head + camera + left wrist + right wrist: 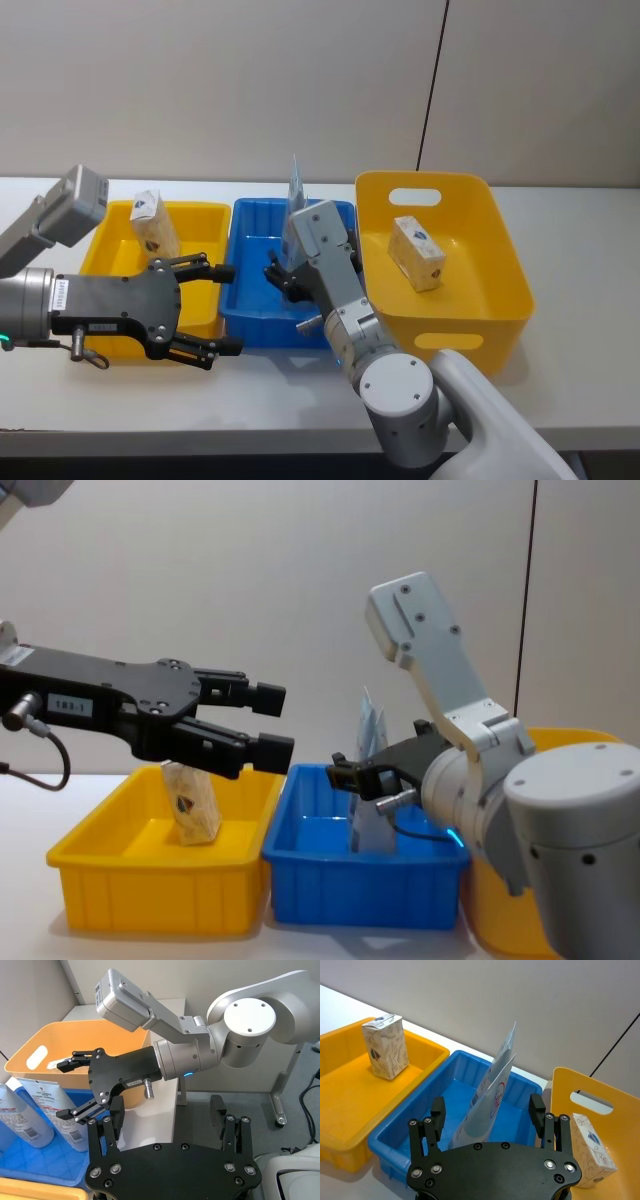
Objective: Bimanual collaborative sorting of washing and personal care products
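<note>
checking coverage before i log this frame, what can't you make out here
- Tall pale blue-white pouches in the blue plastic bin: lower ends hidden behind the right gripper in the right wrist view.
- Cream patterned pack in the shallow yellow bin: top hidden behind the left gripper in the chest view.

Left end effector (262, 720) spread above yellow bin (160, 875).

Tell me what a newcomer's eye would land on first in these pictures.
First, three bins in a row: a shallow yellow bin on the left, a blue bin in the middle, a deep yellow bin on the right. Next, the tall pale pouches upright in the blue bin, with the open right gripper over them. The open left gripper hovers over the shallow bin's near-right corner, by a patterned pack.
</note>
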Available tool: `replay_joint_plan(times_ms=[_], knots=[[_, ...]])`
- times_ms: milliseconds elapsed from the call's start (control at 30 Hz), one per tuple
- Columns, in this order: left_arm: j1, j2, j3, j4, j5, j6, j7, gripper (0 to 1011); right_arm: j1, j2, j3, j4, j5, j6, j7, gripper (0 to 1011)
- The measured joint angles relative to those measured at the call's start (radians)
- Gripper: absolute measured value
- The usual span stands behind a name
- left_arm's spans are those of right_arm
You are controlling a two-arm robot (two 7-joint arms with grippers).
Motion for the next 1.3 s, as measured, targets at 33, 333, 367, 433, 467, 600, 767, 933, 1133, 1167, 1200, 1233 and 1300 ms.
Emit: replay_joint_plan(times_ms=[33,333,367,433,467,600,767,933,1133,1167,1200,1233,1300], knots=[[0.0,0.0,0.0,0.0,0.0,0.0,0.0,1001,0.002,-0.003,0.001,0.005,-0.001,-0.003,-0.001,1004],[0.0,0.0,0.0,0.0,0.0,0.0,0.0,1001,0.017,-0.02,0.009,0.036,-0.006,-0.016,-0.007,1004],[0.0,0.0,0.0,0.0,0.0,0.0,0.0,1001,0.019,-0.021,0.01,0.039,-0.007,-0.017,-0.008,1003],[0.0,0.0,0.0,0.0,0.0,0.0,0.0,1001,0.023,-0.025,0.012,0.046,-0.009,-0.021,-0.01,1003],[0.0,0.0,0.0,0.0,0.0,0.0,0.0,1001,0.025,-0.027,0.013,0.051,-0.01,-0.023,-0.011,1004],[0.0,0.0,0.0,0.0,0.0,0.0,0.0,1001,0.032,-0.032,0.016,0.063,-0.013,-0.029,-0.013,1004],[0.0,0.0,0.0,0.0,0.0,0.0,0.0,1001,0.037,-0.037,0.019,0.074,-0.018,-0.036,-0.015,918],[0.0,0.0,0.0,0.0,0.0,0.0,0.0,1001,0.041,-0.042,0.023,0.082,-0.022,-0.041,-0.015,779],[0.0,0.0,0.0,0.0,0.0,0.0,0.0,1001,0.042,-0.047,0.028,0.084,-0.025,-0.045,-0.014,582],[0.0,0.0,0.0,0.0,0.0,0.0,0.0,1001,0.042,-0.047,0.028,0.084,-0.025,-0.045,-0.014,558],[0.0,0.0,0.0,0.0,0.0,0.0,0.0,1001,0.042,-0.048,0.029,0.084,-0.025,-0.046,-0.013,539],[0.0,0.0,0.0,0.0,0.0,0.0,0.0,1001,0.041,-0.049,0.03,0.084,-0.025,-0.046,-0.013,475],[0.0,0.0,0.0,0.0,0.0,0.0,0.0,1001,0.041,-0.05,0.033,0.083,-0.026,-0.046,-0.011,389]])
